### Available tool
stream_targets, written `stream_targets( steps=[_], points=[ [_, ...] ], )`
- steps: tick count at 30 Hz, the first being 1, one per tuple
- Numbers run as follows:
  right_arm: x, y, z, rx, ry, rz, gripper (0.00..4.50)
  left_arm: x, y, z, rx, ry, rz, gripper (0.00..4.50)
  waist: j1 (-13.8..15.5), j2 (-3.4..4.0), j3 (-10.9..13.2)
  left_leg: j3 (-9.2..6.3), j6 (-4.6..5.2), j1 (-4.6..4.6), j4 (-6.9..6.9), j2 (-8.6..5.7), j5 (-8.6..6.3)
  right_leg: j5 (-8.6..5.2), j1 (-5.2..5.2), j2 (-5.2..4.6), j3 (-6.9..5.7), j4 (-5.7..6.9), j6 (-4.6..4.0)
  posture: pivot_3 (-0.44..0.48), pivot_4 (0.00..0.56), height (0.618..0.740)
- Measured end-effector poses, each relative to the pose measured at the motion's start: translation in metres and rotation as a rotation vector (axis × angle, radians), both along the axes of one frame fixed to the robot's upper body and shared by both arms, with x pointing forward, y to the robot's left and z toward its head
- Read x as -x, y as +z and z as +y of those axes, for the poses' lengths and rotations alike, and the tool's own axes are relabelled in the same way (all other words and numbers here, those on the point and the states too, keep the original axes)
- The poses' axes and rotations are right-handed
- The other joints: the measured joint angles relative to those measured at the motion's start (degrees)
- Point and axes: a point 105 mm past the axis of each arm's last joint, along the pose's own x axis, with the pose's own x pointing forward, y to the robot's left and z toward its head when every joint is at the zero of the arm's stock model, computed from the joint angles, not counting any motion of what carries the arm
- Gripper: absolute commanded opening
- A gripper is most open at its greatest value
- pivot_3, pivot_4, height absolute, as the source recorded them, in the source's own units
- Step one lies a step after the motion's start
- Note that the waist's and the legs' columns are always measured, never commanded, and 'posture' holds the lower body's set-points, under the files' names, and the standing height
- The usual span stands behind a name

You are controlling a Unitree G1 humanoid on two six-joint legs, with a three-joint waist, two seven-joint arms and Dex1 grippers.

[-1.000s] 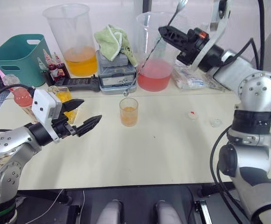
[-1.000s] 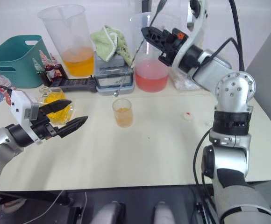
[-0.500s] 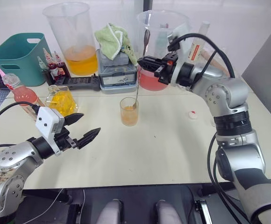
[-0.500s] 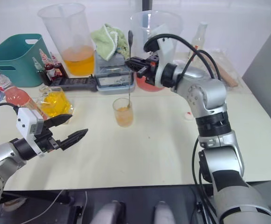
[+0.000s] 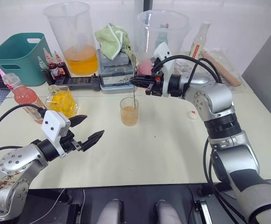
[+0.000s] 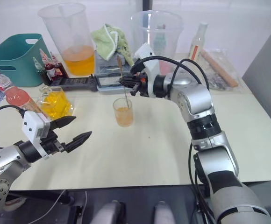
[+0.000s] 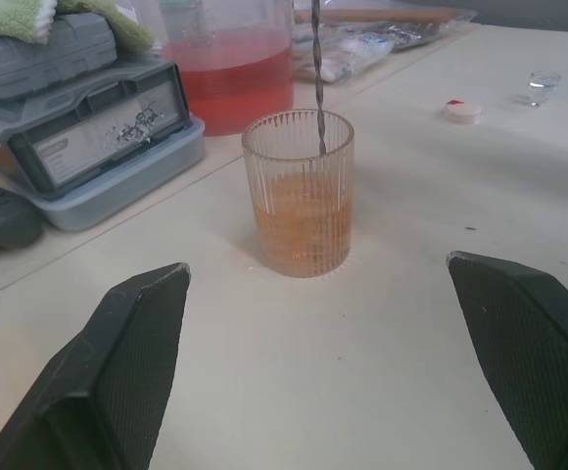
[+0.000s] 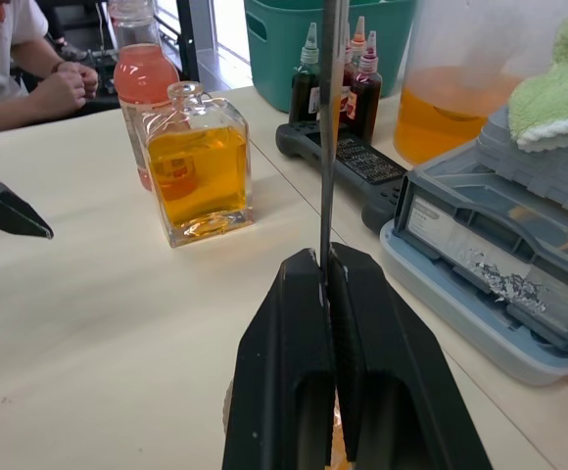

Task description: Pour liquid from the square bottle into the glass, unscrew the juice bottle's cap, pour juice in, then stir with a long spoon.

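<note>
Right gripper [image 8: 325,284]: fingers clamped on the long spoon [image 7: 316,73], its stem upright in the glass [image 5: 129,111], mid-bench. Left gripper [image 5: 85,130]: fingers spread wide, holding nothing, near the front edge.

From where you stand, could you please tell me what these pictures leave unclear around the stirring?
- Spoon: in the left wrist view its handle runs off the edge, and its bowl is blurred by the drink in the glass.
- Glass: in the right wrist view the right gripper, shut on the spoon, covers it.
- Juice bottle: the square bottle partly hides its label, unreadable from the head.
</note>
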Motion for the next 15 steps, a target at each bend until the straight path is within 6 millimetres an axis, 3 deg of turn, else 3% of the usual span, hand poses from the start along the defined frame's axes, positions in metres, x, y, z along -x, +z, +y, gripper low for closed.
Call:
stream_targets(
  steps=[9,15],
  points=[
    [0.005,0.001,0.012,-0.052,0.015,0.034,0.0,-0.002,-0.003,0.001,-0.014,0.009,0.003,4.45,0.0,0.0,0.0,0.0,-0.01,0.0,0.0,-0.01,0.0,0.01,-0.02,0.01,0.01,0.02,-0.01,0.0,0.15,0.74],
    [-0.002,0.002,0.022,-0.052,-0.006,-0.063,0.0,-0.004,-0.002,0.001,-0.017,0.013,-0.003,4.45,-0.1,0.0,0.0,0.0,-0.03,0.0,0.0,-0.02,0.02,0.03,-0.02,0.02,0.01,0.03,0.0,0.0,0.15,0.74]
  ],
)
